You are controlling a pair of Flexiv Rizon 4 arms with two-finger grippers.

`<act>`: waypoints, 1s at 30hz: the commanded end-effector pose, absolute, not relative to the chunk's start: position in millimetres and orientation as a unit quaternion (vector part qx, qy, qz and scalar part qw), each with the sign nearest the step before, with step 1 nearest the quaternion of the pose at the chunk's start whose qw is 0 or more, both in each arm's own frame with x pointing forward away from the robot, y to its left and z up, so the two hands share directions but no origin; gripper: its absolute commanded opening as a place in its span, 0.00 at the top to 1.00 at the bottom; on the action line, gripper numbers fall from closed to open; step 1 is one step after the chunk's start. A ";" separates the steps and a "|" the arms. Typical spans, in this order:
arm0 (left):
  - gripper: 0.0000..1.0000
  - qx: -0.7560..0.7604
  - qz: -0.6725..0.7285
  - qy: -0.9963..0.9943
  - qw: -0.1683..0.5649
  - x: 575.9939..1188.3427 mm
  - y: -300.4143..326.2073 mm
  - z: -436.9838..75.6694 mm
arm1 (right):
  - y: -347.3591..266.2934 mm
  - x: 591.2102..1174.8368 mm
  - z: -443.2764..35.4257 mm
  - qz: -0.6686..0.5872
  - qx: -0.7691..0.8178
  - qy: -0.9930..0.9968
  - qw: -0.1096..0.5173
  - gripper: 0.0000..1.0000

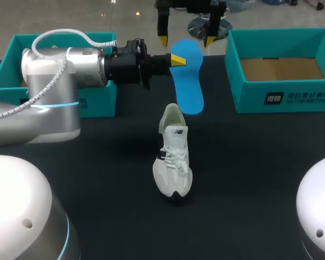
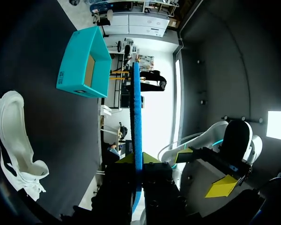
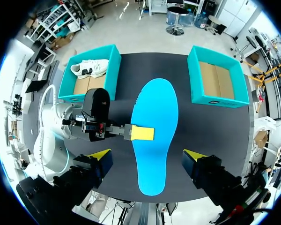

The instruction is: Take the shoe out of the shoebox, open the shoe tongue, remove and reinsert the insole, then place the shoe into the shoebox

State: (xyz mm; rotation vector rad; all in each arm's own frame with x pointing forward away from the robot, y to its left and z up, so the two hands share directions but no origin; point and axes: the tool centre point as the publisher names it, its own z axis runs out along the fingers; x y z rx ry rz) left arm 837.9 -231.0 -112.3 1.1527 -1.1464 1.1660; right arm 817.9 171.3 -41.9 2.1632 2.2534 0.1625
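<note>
In the head view, the left hand pinched the insole by its edge, level above the tabletop beyond the shoe. This probably offered it to the right hand, which hung wide open over it.

In the left wrist view, the insole ran edge-on, clamped between both fingers.

In the right wrist view, it lay ahead of the spread, empty fingers.

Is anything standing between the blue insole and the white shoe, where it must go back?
Nothing visible does. The left gripper holds the insole in the air near the shoe, and the open right gripper is above the insole, not between them.
</note>
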 end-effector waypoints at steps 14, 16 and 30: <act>1.00 0.486 0.493 -0.485 0.535 837.7 -232.4 -112.2 | 169.7 817.8 -42.8 0.054 0.692 0.720 0.006 0.00; 1.00 0.485 0.493 -0.486 0.535 837.5 -232.7 -112.2 | 169.7 817.8 -42.8 0.054 0.692 0.720 0.006 0.00; 1.00 0.490 0.495 -0.478 0.536 836.4 -228.4 -112.3 | 153.7 821.1 -43.8 0.267 0.648 0.697 -0.154 0.00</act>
